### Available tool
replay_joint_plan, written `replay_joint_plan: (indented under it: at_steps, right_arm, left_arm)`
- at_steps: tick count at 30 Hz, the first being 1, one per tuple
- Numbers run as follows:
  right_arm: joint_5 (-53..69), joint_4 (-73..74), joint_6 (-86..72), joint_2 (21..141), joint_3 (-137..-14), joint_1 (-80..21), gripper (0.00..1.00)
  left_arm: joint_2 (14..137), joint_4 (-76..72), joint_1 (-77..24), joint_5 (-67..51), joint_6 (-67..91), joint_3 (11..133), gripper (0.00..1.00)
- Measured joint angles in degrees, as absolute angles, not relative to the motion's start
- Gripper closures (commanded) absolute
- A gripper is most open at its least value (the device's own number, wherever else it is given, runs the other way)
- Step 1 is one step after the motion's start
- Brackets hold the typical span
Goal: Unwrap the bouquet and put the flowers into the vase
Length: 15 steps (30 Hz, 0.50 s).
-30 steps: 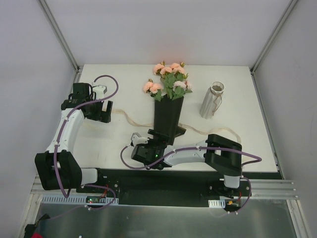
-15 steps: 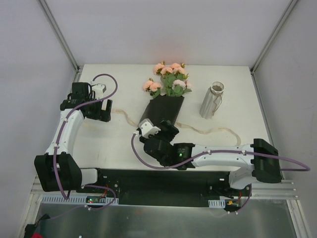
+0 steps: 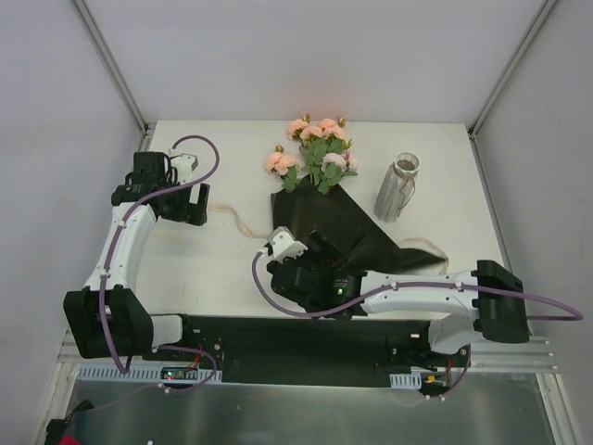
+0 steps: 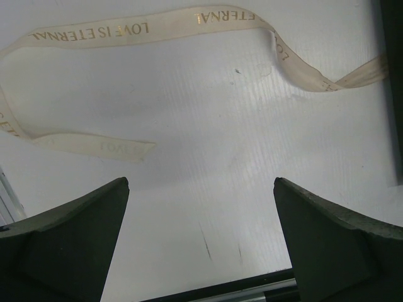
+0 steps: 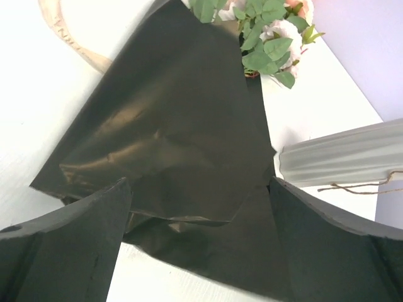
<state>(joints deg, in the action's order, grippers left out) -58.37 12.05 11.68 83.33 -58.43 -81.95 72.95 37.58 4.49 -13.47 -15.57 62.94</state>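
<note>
Left of frame, the left tool [image 3: 190, 206] hangs spread wide and empty beside the cream ribbon [image 3: 236, 221]. At centre the bouquet [image 3: 320, 185] lies on the worktop [image 3: 185, 269], its black paper [image 3: 338, 232] fanned out and its roses [image 3: 315, 148] at upper centre. The right tool [image 3: 295, 255] gapes over the paper's lower edge, gripping nothing. At right, the vase [image 3: 397, 185] stands upright.

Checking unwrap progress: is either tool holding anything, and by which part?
Nothing is held. Left tool open beside the ribbon; right tool open over the black paper.
</note>
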Motion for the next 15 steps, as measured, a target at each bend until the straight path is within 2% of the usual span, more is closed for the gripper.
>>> replay_joint_plan:
  at_steps: [4,8,15]
  right_arm:
    - [-56.93,18.96,6.44,84.25,-63.61,-78.0,0.06]
    - [-52.14,25.26,-2.74,81.56,-66.43,-69.23,0.05]
    - [-37.52,26.74,-15.33,68.75,-51.31,-52.66,0.13]
  left_arm:
    - [72.95,38.11,3.66,-13.37,-15.59,63.59,0.01]
    - [72.73,38.54,2.02,-13.41,-15.59,64.66,0.01]
    - [72.07,39.0,0.95,-13.52,-15.57,65.76,0.01]
